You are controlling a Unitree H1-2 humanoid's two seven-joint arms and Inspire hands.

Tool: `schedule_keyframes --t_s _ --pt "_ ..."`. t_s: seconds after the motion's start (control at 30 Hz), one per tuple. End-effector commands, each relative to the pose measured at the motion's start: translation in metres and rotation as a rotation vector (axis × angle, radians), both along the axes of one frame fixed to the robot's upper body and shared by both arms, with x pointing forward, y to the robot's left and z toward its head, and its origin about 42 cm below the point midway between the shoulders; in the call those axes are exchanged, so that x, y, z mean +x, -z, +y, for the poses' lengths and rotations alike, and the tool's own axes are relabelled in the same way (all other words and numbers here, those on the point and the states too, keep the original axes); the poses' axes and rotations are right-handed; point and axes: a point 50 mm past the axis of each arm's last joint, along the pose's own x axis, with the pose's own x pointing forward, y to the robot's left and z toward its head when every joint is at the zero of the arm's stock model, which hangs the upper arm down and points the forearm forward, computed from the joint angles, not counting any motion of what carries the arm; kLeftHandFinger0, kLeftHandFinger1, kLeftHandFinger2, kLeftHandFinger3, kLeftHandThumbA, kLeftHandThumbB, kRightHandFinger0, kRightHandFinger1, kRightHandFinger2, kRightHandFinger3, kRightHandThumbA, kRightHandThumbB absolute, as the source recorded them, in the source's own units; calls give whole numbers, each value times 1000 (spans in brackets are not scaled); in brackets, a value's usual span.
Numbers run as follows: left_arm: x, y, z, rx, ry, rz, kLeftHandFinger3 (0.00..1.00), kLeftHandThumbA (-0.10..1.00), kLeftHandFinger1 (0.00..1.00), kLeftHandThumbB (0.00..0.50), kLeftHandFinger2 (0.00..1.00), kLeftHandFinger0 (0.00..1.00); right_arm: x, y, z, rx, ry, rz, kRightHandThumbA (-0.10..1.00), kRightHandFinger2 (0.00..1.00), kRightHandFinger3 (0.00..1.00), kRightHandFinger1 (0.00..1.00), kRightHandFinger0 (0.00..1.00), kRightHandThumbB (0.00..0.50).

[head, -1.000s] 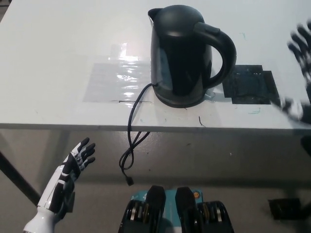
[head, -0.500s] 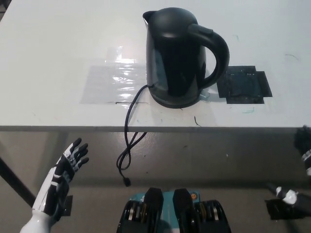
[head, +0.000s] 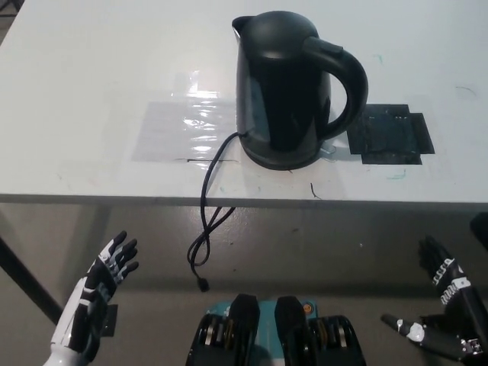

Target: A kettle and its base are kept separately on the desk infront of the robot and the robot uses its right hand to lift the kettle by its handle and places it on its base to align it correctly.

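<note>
Kettle (head: 286, 88) stands upright near the front-middle of the desk (head: 91, 69), sitting on its base (head: 284, 158), which shows only as a dark rim under the body. Spout points to the far left, handle (head: 347, 80) loops out to the right, i.e. toward the side the right hand would come from. Looks seated and level, so the placing step reads as done, tho exact alignment can't be judged from above.

Cord (head: 206, 221) runs from the base's front-left, over the desk's front edge and hangs down, plug end loose above the floor. That explains why base sits close to the front edge: cord needs slack.

Just right of kettle, a black taped patch (head: 390, 136) on the desk; left of it a shiny clear taped patch (head: 183, 126). Prob. position markers.

Right hand (head: 446, 309) is low at bottom right, below desk level, well apart from kettle, fingers spread, holding nothing. Left hand (head: 103, 293) rests at lower left, also below the desk, fingers apart, empty.

Room: desk is bare to the left and far side; front edge near the base is the tight spot.
</note>
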Motion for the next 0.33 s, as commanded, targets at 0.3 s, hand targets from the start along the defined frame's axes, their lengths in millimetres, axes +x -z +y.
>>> schedule_keyframes --t_s 0.3 --pt "-1 0 -4 -17 16 -31 1000 1000 1000 24 1000 1000 -11 3 -1 -39 -14 -20 1000 1000 1000 1000 1000 315"
